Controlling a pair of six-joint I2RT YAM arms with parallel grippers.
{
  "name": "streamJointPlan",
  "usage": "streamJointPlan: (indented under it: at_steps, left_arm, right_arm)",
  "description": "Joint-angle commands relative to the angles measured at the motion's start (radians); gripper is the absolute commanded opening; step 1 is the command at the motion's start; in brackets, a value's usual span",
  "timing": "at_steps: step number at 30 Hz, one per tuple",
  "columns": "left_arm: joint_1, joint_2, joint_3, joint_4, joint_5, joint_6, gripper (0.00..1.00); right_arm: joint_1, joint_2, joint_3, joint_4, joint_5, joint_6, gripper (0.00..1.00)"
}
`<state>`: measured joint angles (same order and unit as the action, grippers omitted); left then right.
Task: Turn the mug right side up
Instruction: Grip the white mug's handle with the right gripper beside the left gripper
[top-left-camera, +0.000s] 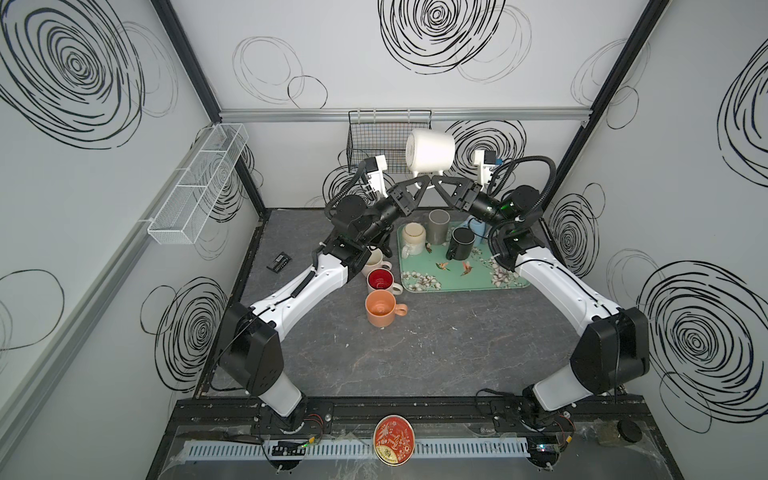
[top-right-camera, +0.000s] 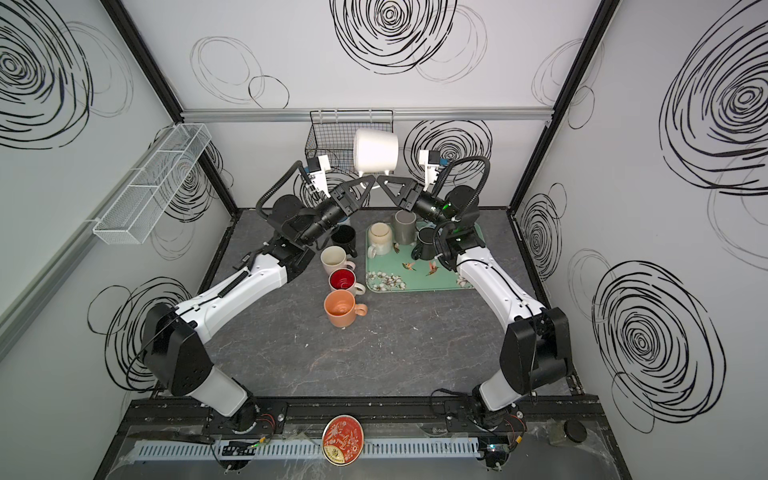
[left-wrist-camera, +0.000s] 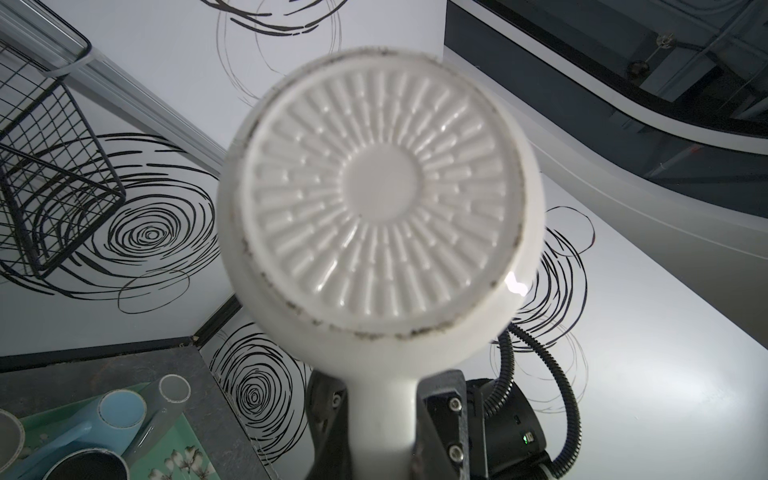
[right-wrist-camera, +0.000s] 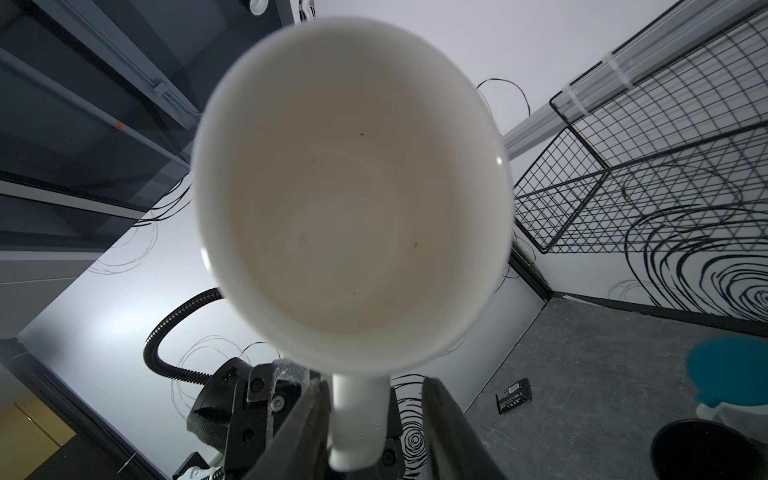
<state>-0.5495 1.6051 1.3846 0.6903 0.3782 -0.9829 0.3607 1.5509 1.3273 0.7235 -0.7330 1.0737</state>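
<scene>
Roughly, the turn looks half done; the white mug (top-left-camera: 430, 151) hangs in the air well above the surface (top-left-camera: 415, 353), lying on its side, base toward the left arm, mouth toward the right arm, handle pointing down; it is neither inverted nor upright. The left tool (left-wrist-camera: 384, 415) is clamped on the handle; the right tool (right-wrist-camera: 376, 415) straddles the same handle, one finger against it and a gap beside the other, so it does not grip yet. What remains, I judge, is to swing the mouth upward and set the mug down.

Of the containers, the green tray (top-left-camera: 457, 282) carries a cream mug (top-left-camera: 414, 235), seemingly base-up, a grey mug (top-left-camera: 438, 226), a black mug (top-left-camera: 461, 243) and a half-hidden blue one (top-left-camera: 478, 226); the white mesh basket (top-left-camera: 195, 187) and the black wire basket (top-left-camera: 374, 141) on the walls look empty; beside the tray, the orange mug (top-left-camera: 380, 309), the red-lined mug (top-left-camera: 380, 279) and the pale mug (top-right-camera: 334, 257) stand mouth-up on the surface, with nothing visible inside.
</scene>
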Motion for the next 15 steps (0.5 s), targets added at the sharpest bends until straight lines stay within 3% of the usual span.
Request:
streamJointPlan:
  at_steps: [1, 9, 14, 15]
  left_arm:
    - [-0.018, -0.016, 0.075, 0.131, 0.034, 0.037, 0.0]
    - [-0.068, -0.008, 0.149, -0.09, 0.086, 0.2, 0.0]
    - [-0.055, -0.015, 0.111, -0.044, 0.099, 0.159, 0.0]
    - [-0.052, -0.017, 0.101, -0.034, 0.099, 0.15, 0.0]
  right_arm:
    - [-0.004, -0.024, 0.007, 0.033, 0.016, 0.005, 0.38]
    - [-0.003, 0.005, 0.038, 0.055, -0.031, 0.044, 0.33]
    - [-0.023, 0.002, 0.001, 0.17, -0.044, 0.112, 0.0]
    - [-0.026, -0.004, -0.009, 0.185, -0.044, 0.119, 0.0]
